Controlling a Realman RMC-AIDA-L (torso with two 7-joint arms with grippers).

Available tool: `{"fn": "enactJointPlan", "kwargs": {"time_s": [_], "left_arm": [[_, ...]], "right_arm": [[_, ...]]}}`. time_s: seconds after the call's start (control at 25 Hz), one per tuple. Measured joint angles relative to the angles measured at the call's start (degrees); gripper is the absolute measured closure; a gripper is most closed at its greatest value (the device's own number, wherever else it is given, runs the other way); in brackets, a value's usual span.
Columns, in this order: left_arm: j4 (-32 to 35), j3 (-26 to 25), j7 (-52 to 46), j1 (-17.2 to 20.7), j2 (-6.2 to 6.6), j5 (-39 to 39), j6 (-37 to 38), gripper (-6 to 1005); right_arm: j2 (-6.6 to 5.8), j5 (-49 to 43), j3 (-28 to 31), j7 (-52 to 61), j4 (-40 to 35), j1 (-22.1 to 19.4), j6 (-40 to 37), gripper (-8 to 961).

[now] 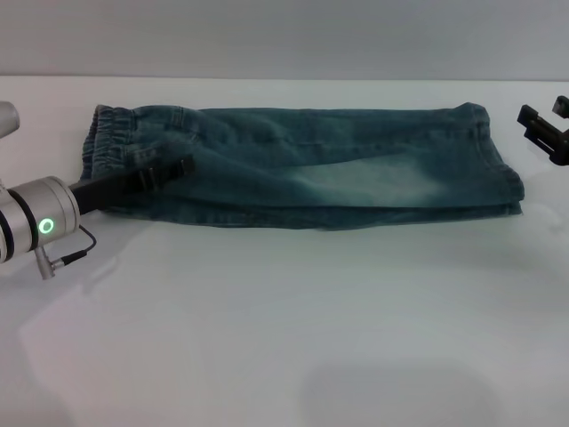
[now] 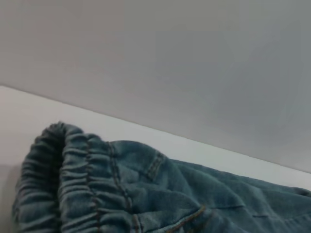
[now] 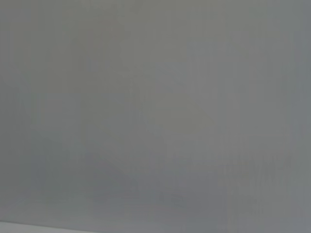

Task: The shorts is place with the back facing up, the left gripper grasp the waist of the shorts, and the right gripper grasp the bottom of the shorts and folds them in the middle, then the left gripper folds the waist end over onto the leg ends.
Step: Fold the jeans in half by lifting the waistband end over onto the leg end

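Observation:
The shorts (image 1: 320, 169) lie flat across the white table, folded lengthwise into one long blue-green denim strip. Their gathered elastic waist (image 1: 105, 133) is at the left, and the leg ends (image 1: 505, 165) lie stacked at the right. My left gripper (image 1: 169, 165), on the wrist with the green light, rests low over the denim just inside the waist. The left wrist view shows the ruffled waist (image 2: 63, 179) close up. My right gripper (image 1: 544, 114) hovers open at the far right, just beyond the leg ends and apart from them. The right wrist view shows only a grey wall.
The white table (image 1: 284, 320) stretches wide and bare in front of the shorts. A grey wall (image 1: 284, 36) rises behind the table's far edge. A thin cable (image 1: 76, 253) hangs from my left wrist.

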Motion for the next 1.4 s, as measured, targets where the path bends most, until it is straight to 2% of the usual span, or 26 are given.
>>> {"fn": "enactJointPlan", "kwargs": {"time_s": [0.32, 0.48, 0.72, 0.8, 0.84, 0.88, 0.92, 1.04, 1.16, 1.4], "left_arm": [[0.4, -0.11, 0.21, 0.61, 0.03, -1.05, 3.03, 319], [3.17, -0.13, 2.56, 2.82, 0.16, -6.68, 9.59, 319], [4.3, -0.13, 4.57, 3.88, 0.2, -8.34, 10.19, 319], [4.89, -0.17, 6.81, 4.4, 0.3, -9.32, 10.38, 320], [6.47, -1.28, 14.03, 5.97, 0.59, -10.17, 9.53, 320], [6.47, -1.28, 14.03, 5.97, 0.59, -10.17, 9.53, 320], [6.57, -1.65, 18.0, 6.29, 0.59, -10.14, 8.47, 320], [6.57, -1.65, 18.0, 6.29, 0.59, -10.14, 8.47, 320], [6.12, -1.25, 30.39, 8.16, 0.44, -9.74, 3.58, 320], [6.08, -1.45, 34.85, 10.1, 0.46, -9.65, 2.73, 322]], "right_arm": [[0.09, 0.42, 0.01, -0.01, 0.0, 0.08, 0.0, 355], [0.09, 0.45, -0.02, 0.0, 0.01, 0.26, 0.0, 356], [0.03, 0.49, -0.2, -0.01, 0.14, 0.27, 0.0, 356], [0.02, 0.5, -0.23, 0.0, 0.15, 0.26, 0.0, 356], [0.01, 0.51, -0.26, 0.0, 0.17, 0.28, 0.0, 356], [0.01, 0.52, -0.3, -0.01, 0.17, 0.3, 0.0, 357], [0.0, 0.52, -0.37, -0.01, 0.19, 0.32, 0.0, 357], [0.0, 0.52, -0.52, 0.0, 0.38, 0.43, 0.0, 357], [0.0, 0.52, -0.53, 0.16, 0.45, 0.46, 0.0, 357], [0.0, 0.52, -0.24, 0.43, 0.68, 0.4, -0.52, 356]]}}
